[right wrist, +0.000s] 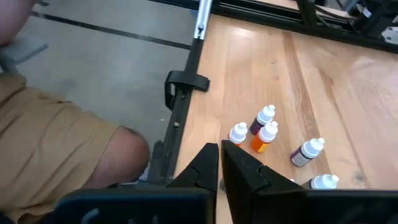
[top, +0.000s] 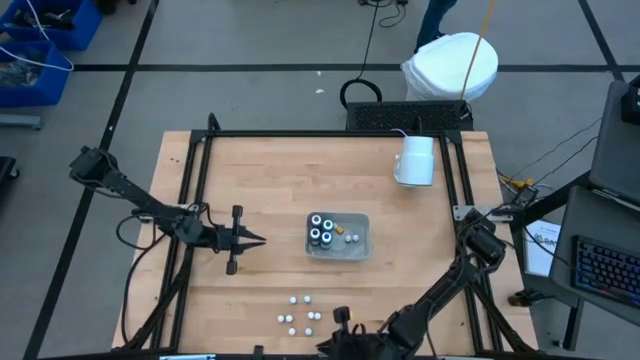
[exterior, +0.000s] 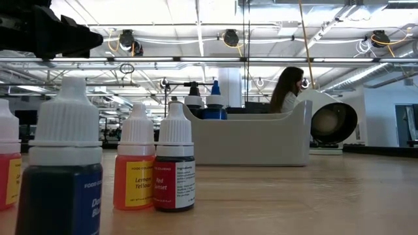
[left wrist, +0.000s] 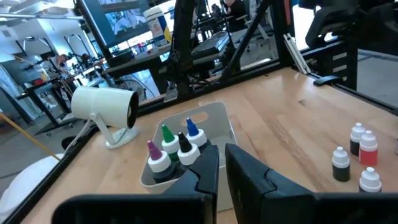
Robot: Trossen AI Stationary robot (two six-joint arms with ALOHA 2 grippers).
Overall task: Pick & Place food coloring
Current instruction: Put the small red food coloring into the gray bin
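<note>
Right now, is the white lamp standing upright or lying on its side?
Standing upright. In the left wrist view the white lamp stands on the table with its dark opening facing sideways, beyond the clear tray.

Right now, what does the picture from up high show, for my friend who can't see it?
A clear tray holding dark pots sits mid-table, with little white-capped bottles near the front edge. A white lamp stands behind.

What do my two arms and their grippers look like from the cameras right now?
Both arms are black, slim jointed links with dark cables looping beside them over the light wooden table. The left gripper ends in two thin black fingers behind a short crossbar. In the wrist views each gripper shows chunky, matte black, angular fingers; the right gripper looks the same. No markings are visible.
</note>
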